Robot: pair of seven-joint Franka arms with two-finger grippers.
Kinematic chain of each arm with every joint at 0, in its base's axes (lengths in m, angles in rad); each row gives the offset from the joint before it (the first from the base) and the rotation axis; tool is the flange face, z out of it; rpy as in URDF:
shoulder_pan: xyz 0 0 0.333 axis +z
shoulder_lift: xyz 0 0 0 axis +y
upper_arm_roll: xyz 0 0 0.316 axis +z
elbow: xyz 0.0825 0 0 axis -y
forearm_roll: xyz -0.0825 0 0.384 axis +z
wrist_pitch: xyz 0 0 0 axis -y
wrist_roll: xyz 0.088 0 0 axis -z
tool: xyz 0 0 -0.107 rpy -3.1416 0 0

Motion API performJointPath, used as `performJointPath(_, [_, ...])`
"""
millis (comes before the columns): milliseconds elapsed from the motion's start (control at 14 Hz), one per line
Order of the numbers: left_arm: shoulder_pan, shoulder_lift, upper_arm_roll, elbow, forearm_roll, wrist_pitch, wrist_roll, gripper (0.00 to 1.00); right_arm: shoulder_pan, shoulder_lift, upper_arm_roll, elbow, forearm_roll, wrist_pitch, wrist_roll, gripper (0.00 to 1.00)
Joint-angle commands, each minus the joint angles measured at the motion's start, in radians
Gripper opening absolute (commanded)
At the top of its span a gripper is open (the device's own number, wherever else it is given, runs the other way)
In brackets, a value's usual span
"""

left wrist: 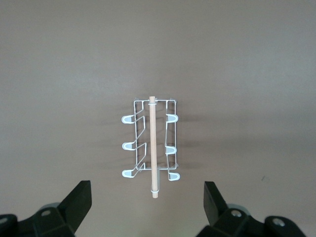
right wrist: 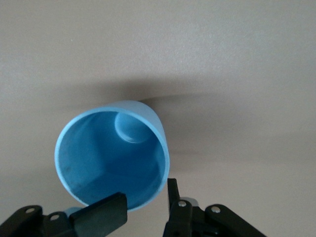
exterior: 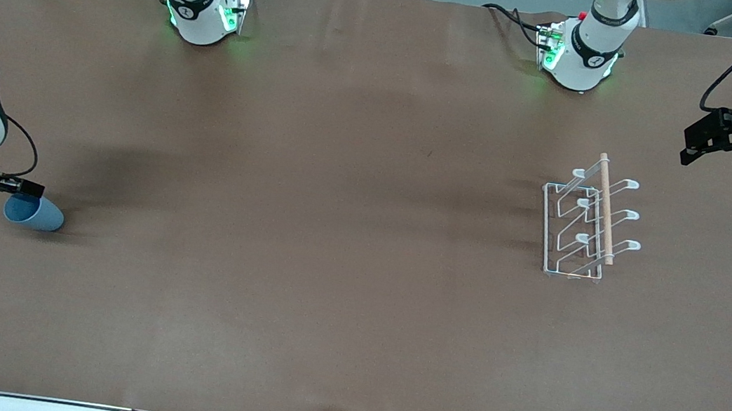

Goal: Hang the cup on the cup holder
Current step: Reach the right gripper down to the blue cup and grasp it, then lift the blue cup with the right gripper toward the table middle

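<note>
Table [exterior: 330, 264] — cup [exterior: 34, 213], cup holder [exterior: 583, 223].

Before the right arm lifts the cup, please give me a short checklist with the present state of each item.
1. Cup stands upright on the table: ok.
2. Right gripper straddles the cup wall at the rim, one finger inside, one outside: ok.
3. Grip firm enough to lift: cannot tell.
4. Cup holder stands upright, prongs free: ok.
5. Left gripper waits open above the holder: ok.
</note>
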Motion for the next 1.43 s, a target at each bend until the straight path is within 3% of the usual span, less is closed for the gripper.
performJointPath(0, [0.007, 0.012, -0.005, 0.028, -0.012, -0.02, 0.005, 1.0, -0.001, 0.017, 0.001, 0.027, 0.034, 0.005, -0.008, 0.41])
performJointPath(286, [0.007, 0.012, -0.005, 0.028, -0.012, -0.02, 0.005, 1.0, -0.003, 0.039, 0.001, 0.035, 0.058, 0.008, -0.014, 0.39])
performJointPath(357, [0.007, 0.012, -0.005, 0.028, -0.013, -0.022, 0.005, 1.0, -0.003, 0.039, 0.001, 0.036, 0.058, 0.008, -0.014, 0.33])
performJointPath(500, [0.007, 0.012, -0.005, 0.027, -0.012, -0.022, 0.007, 1.0, 0.003, 0.039, 0.001, 0.035, 0.058, 0.007, -0.015, 0.04])
performJointPath(714, [0.007, 0.012, -0.005, 0.028, -0.012, -0.022, 0.005, 1.0, 0.012, 0.014, 0.003, 0.022, 0.058, -0.031, -0.017, 0.02])
performJointPath(1143, [0.008, 0.011, -0.005, 0.027, -0.012, -0.022, 0.007, 1.0, 0.143, -0.173, 0.006, 0.015, 0.061, -0.306, -0.009, 0.0])
performJointPath(1214, [0.008, 0.012, -0.005, 0.025, -0.013, -0.022, 0.007, 1.0, 0.164, -0.196, 0.011, 0.012, 0.089, -0.35, -0.009, 0.0])
performJointPath(1357, [0.008, 0.012, -0.003, 0.027, -0.012, -0.022, 0.007, 1.0, 0.189, -0.223, 0.012, 0.012, 0.229, -0.471, -0.012, 0.0])
